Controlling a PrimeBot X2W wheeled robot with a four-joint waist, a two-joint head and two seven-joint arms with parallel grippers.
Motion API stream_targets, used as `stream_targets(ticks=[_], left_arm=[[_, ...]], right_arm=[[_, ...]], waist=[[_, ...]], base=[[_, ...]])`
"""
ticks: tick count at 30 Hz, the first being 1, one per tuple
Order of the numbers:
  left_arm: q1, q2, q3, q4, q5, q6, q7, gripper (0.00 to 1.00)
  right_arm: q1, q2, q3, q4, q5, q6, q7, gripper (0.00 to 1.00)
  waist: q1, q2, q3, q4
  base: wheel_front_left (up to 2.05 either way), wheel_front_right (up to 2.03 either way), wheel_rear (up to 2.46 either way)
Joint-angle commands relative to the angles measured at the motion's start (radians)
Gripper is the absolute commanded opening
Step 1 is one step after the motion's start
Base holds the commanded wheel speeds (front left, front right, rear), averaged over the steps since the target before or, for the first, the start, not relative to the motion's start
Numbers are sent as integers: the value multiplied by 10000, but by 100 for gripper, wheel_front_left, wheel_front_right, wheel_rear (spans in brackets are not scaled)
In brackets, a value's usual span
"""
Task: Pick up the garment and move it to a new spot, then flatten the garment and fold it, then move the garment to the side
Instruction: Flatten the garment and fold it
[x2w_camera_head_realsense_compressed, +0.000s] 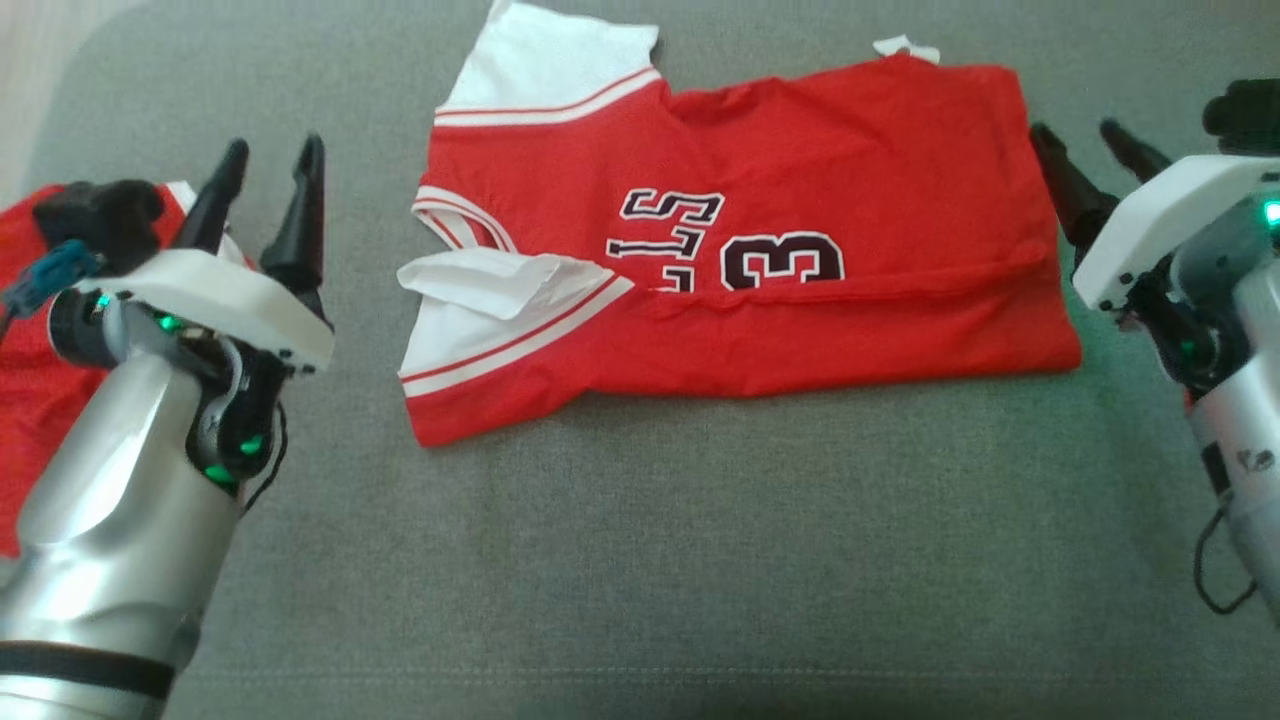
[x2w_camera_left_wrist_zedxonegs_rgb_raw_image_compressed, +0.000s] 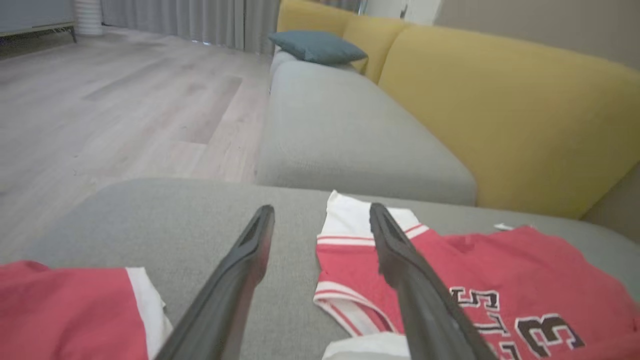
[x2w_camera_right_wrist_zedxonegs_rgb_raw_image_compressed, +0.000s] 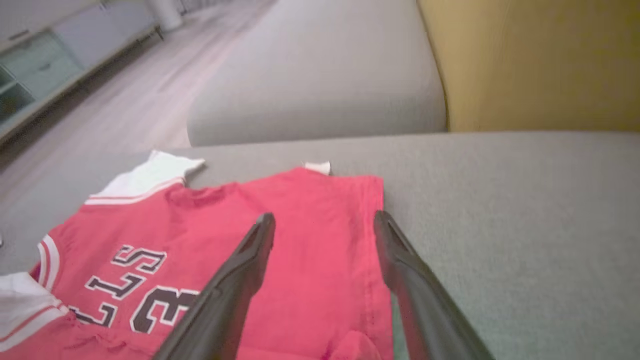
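Both claws stand wide and hold nothing. The left gripper (x2w_camera_head_realsense_compressed: 275, 150) hangs over bare grey cushion (x2w_camera_head_realsense_compressed: 640, 560), and the red jersey (x2w_camera_head_realsense_compressed: 760, 260) lies off to its right, apart from it. The jersey's white sleeves (x2w_camera_head_realsense_compressed: 500, 285) are the part nearest that claw. Behind and to the left of the same claw lies a second red garment (x2w_camera_head_realsense_compressed: 30, 330), partly under the arm.

The right gripper (x2w_camera_head_realsense_compressed: 1075, 130) sits just beside the jersey's far side edge, fingers pointing toward it. Along that claw's own line, the edge runs between its two fingers, with one over red cloth and the other over cushion. I cannot tell whether the tips touch the fabric.

The jersey looks laid out and doubled once, its near long edge turned up over the number, so I'd say the folding step is in hand. The next move probably calls for each claw to close on its own end of the cloth and bring one end across the other, keeping that first crease from slipping. The rumpled sleeve on the left claw's side may need tucking first.
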Motion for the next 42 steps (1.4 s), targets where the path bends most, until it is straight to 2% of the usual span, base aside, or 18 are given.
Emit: stream_targets(ticks=[1, 6, 10, 15, 19, 25, 32, 42], left_arm=[[-418, 283, 550, -308, -57, 89, -203, 100], [342, -234, 1365, -1245, 273, 777, -631, 100], [1567, -971, 2587, -2813, 1141, 1309, -644, 100], [3327, -2029, 3445, -4130, 2402, 1521, -647, 100], [4583, -2572, 3539, -4469, 3255, 1329, -648, 100], [5340, -2908, 3476, -3858, 3873, 1110, -648, 100], [4845, -2823, 3092, -2111, 4420, 957, -407, 100], [3854, -2515, 2864, 181, 4727, 1105, 276, 100]], right_arm=[[141, -34, 69, -412, -126, 35, -377, 100], [902, 188, -353, -814, -675, 35, -2758, 100], [1720, 741, -975, -1194, -1380, 35, -4160, 100], [2988, 1461, -1824, -2097, -2921, 35, -4778, 100], [4083, 2216, -2619, -2953, -3886, 35, -4859, 100], [5078, 2905, -3259, -3834, -4633, 35, -4639, 100], [5059, 3014, -3482, -4650, -4862, 35, -4095, 100], [4996, 3153, -3790, -5143, -4561, 35, -3637, 100]], waist=[[0, 0, -177, -4], [0, 0, -791, -21], [0, 0, -1241, -99], [0, 0, -1674, -175], [0, 0, -1837, -223], [0, 0, -1762, -338], [0, 0, -1493, -583], [0, 0, -1031, -919]], base=[[0, 0, 0], [0, 0, 0], [0, 0, 0], [0, 0, 0], [0, 0, 0], [0, 0, 0], [0, 0, 0], [0, 0, 0]])
